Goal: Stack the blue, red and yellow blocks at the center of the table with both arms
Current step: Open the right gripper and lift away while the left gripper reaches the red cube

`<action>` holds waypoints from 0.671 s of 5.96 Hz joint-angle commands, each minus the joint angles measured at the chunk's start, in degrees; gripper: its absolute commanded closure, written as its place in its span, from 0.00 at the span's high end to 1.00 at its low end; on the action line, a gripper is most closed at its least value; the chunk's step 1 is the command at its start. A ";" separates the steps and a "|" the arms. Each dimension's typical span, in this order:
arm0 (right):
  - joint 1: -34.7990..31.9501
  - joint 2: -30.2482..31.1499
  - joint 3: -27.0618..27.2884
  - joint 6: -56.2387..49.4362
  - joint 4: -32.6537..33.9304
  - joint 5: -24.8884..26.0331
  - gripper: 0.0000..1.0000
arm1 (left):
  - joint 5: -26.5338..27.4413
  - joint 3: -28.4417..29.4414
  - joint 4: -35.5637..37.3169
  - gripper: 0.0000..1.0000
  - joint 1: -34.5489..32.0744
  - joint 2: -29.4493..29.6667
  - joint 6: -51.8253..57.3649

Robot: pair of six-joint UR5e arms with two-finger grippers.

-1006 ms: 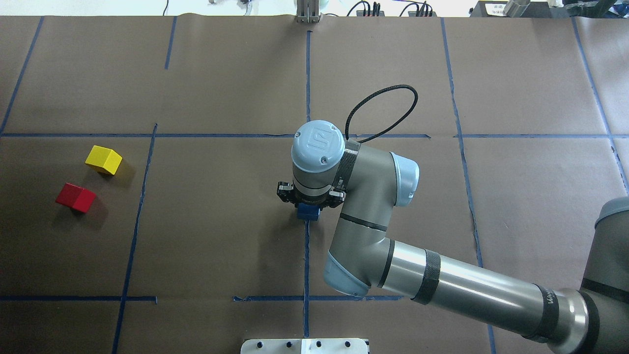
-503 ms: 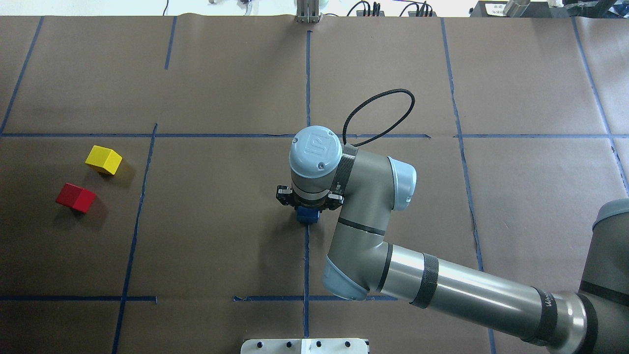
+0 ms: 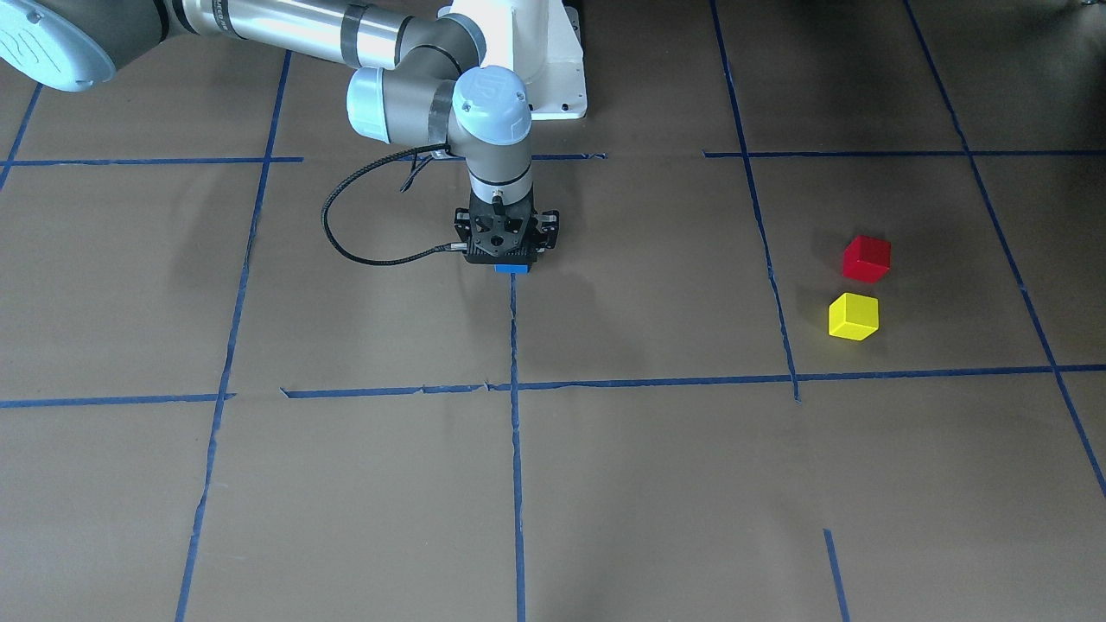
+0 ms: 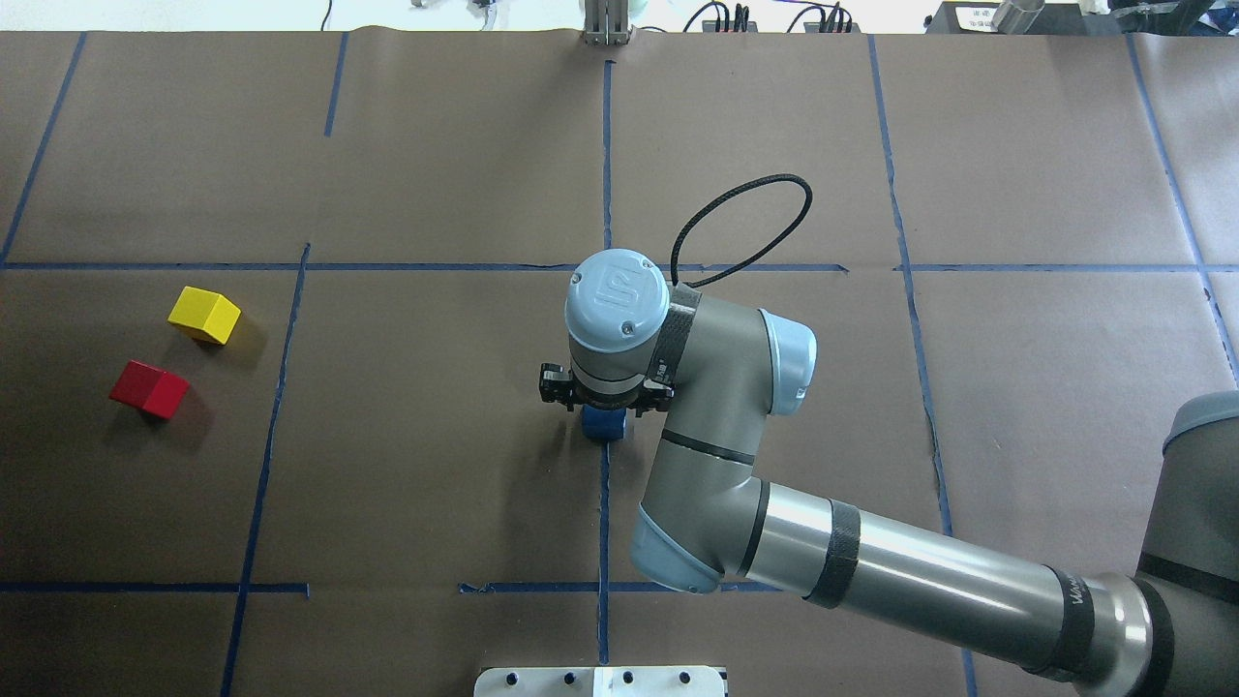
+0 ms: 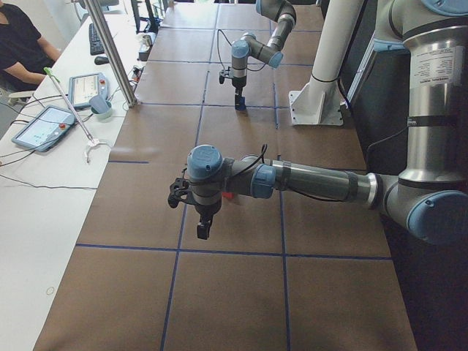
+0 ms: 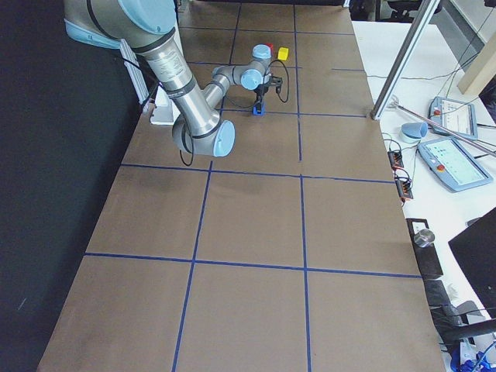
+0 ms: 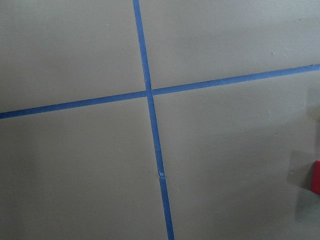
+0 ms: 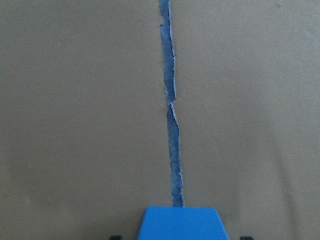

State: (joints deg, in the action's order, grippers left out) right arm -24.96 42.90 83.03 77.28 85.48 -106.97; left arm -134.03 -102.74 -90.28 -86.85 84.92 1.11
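My right gripper (image 3: 513,262) points straight down at the table's centre, opening around the blue block (image 3: 513,269), which sits at or just above the paper on the blue tape line. The block also shows in the overhead view (image 4: 605,426) and at the bottom of the right wrist view (image 8: 182,224). The red block (image 4: 149,389) and the yellow block (image 4: 204,315) lie side by side, apart, on the robot's left. My left gripper (image 5: 202,232) shows only in the exterior left view, near the red block; I cannot tell whether it is open. The red block's edge shows in the left wrist view (image 7: 316,177).
Brown paper with blue tape grid lines (image 4: 605,513) covers the table. The right arm's cable (image 4: 745,227) loops behind its wrist. The robot's white base (image 3: 553,60) stands at the near edge. Tablets and an operator (image 5: 22,44) are at a side bench.
My right gripper has shifted slightly toward the robot's left and opened wider around the blue block. The red and yellow blocks have not moved.
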 commanded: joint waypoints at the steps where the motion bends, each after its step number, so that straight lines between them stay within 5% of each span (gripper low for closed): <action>1: -1.74 -0.28 3.16 -0.20 0.21 -0.69 1.00 | 0.09 -0.01 -2.51 1.00 4.29 -0.01 -1.19; 4: -7.36 6.80 19.83 -1.59 8.64 -2.70 1.00 | 0.52 0.26 -12.69 1.00 16.14 0.07 -10.75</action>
State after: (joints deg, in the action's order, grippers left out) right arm -30.28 45.95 96.99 76.60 92.66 -108.72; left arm -133.69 -102.56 -99.78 -74.76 84.96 -6.43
